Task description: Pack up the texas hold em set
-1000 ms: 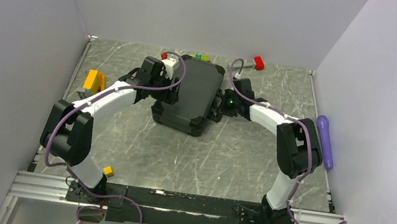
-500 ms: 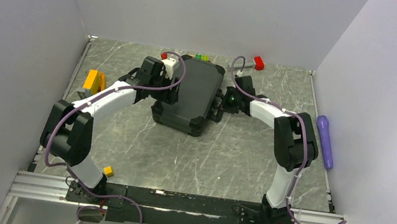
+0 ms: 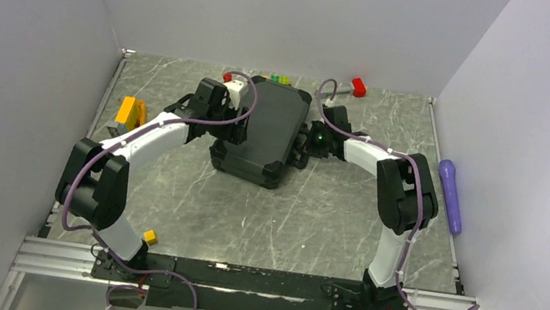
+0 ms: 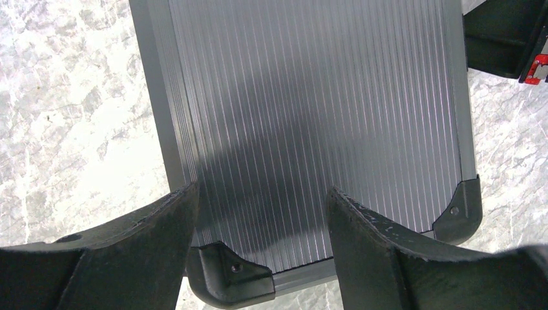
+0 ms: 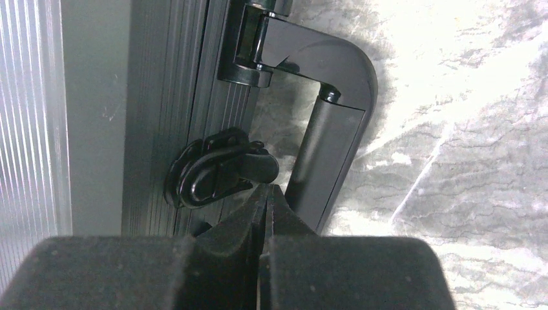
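The black briefcase [image 3: 263, 129] lies shut on the marble table; chips, cards and markers are out of view. My left gripper [image 3: 233, 126] is open over the case's left edge; in the left wrist view its fingers straddle a ribbed lid corner [image 4: 229, 281]. My right gripper [image 3: 304, 145] is shut at the case's right side. In the right wrist view its closed tips [image 5: 266, 190] touch the underside of a black latch [image 5: 216, 169], beside the case's handle [image 5: 323, 123].
A red block with a grey piece [image 3: 352, 87] and small coloured blocks [image 3: 277, 79] lie behind the case. An orange-yellow object [image 3: 128, 113] sits at the left edge, a small yellow cube [image 3: 150, 237] near the left base, a purple cylinder [image 3: 451, 194] at the right edge.
My right arm's elbow has drawn in toward the case and the gripper has edged slightly along its right side. The left arm and the case have not moved.
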Robot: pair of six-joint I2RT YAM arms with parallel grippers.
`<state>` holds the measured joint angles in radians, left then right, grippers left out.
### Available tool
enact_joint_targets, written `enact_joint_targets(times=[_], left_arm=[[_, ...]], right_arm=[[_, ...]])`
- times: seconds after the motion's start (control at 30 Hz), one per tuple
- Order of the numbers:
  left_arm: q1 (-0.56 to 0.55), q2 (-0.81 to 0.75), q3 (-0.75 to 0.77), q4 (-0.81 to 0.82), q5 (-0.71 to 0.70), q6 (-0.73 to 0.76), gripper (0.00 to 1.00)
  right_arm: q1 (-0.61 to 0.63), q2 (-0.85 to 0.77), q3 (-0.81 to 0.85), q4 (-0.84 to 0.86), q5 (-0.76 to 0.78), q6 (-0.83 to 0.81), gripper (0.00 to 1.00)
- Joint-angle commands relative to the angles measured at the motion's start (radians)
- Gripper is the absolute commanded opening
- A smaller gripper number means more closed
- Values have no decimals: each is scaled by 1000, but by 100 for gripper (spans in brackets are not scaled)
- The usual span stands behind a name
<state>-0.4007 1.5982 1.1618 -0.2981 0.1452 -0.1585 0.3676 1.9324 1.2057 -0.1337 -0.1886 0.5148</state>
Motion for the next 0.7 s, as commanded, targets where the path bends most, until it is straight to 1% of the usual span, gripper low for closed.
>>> enact_joint_targets(times=[0.0, 0.27, 0.43, 0.67], left_arm=[[-1, -21, 23, 16, 18, 9, 75], [-1, -21, 24, 15, 19, 9, 75], [-1, -24, 24, 14, 17, 10, 75], [0, -24, 25, 14, 19, 10, 75]], right_arm=[[-6, 15, 42, 9, 50, -22, 3], [-16, -44, 34, -3, 57, -34, 3], [-22, -21, 55, -1, 44, -37, 2], [-25, 2, 45, 15, 23, -33, 2]])
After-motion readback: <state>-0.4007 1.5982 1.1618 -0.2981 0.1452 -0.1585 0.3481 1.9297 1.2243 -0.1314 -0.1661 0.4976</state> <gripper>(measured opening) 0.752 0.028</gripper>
